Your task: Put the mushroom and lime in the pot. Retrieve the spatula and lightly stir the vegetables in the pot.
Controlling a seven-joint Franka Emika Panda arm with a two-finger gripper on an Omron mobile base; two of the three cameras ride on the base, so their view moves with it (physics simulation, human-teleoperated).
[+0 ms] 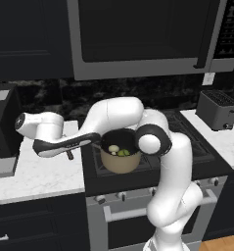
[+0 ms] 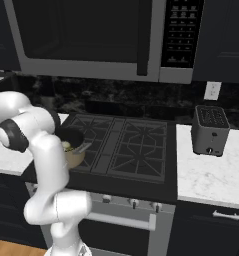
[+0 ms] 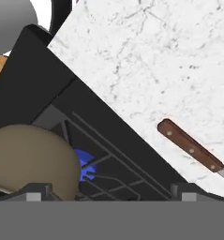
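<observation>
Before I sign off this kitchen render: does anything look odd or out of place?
A blue flame burns on the stove beside the pot. Otherwise nothing: mushroom and lime are in the pot, spatula flat on the counter.

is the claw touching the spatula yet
Apart. In the hand view the spatula lies flat on the white counter, its brown handle well clear of the open claw fingertips at the bottom, with bare marble between them.

The tan pot [image 1: 120, 158] is seen upright on the stove's near left burner, with the pale mushroom [image 1: 113, 148] and the yellow-green lime [image 1: 124, 152] lying side by side inside. The spatula [image 3: 190, 151], brown-handled with rivets, lies flat on the white bench left of the stove.
</observation>
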